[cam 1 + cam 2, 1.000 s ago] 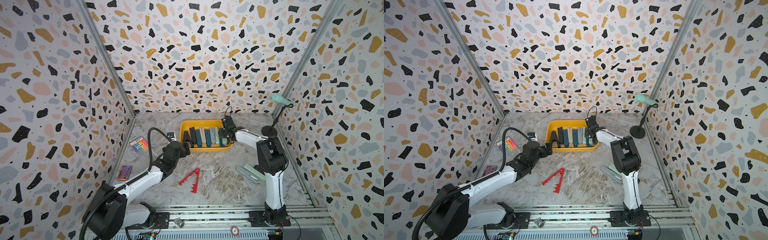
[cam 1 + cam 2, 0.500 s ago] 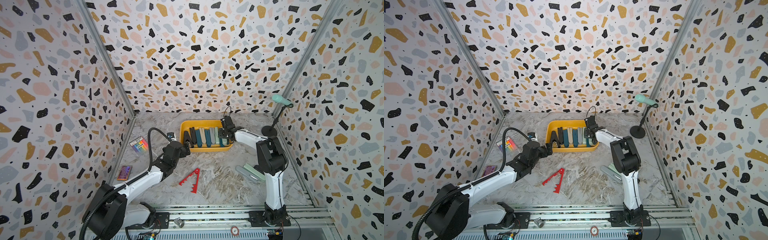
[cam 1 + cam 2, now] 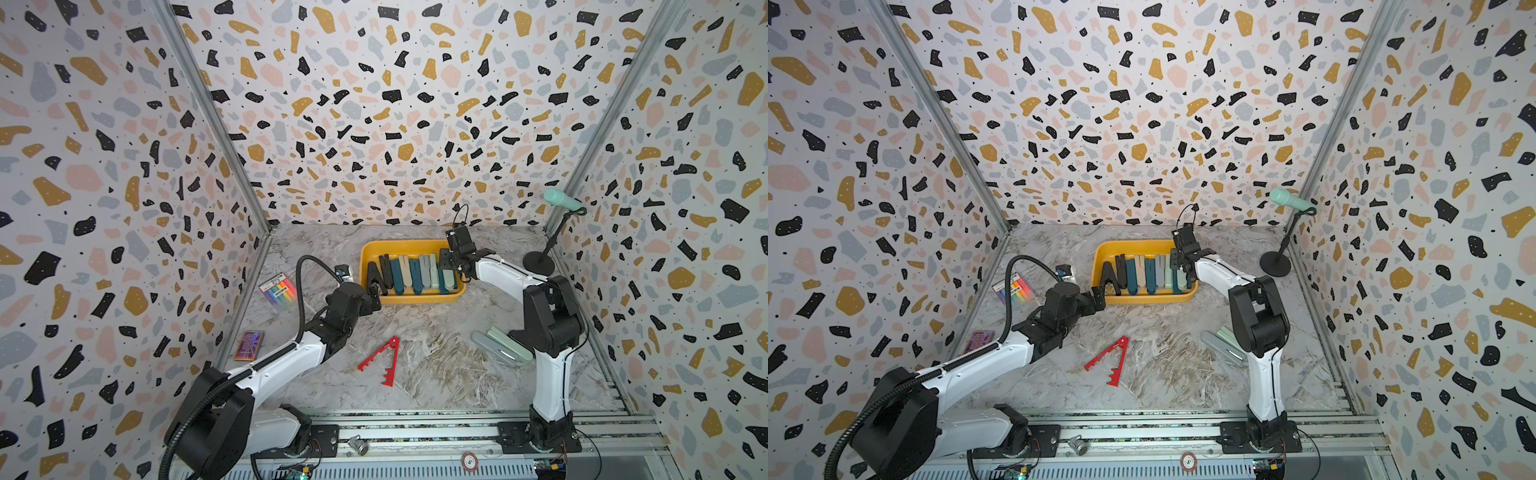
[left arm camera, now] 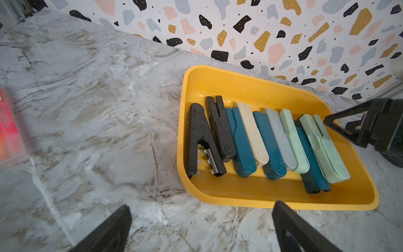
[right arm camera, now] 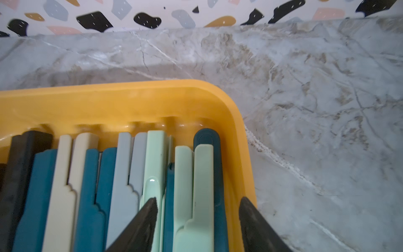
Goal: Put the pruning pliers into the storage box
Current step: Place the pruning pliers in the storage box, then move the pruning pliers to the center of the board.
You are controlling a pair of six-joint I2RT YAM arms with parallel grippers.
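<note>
Both released: right hand (image 5: pixel 198 198) straddling mint pliers (image 5: pixel 202 174) in storage box (image 5: pixel 130 102); left hand (image 4: pixel 201 204) just outside.

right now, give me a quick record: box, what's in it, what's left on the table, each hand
storage box: yellow, at the back of the table
in box: row of pruning pliers, black, teal, beige, grey, mint
outside box: red pliers, grey pliers, mint pliers
left hand: open, empty, by the box's near corner
right hand: open, astride the top mint pliers at the box's end
other: rainbow packet, purple card
</note>
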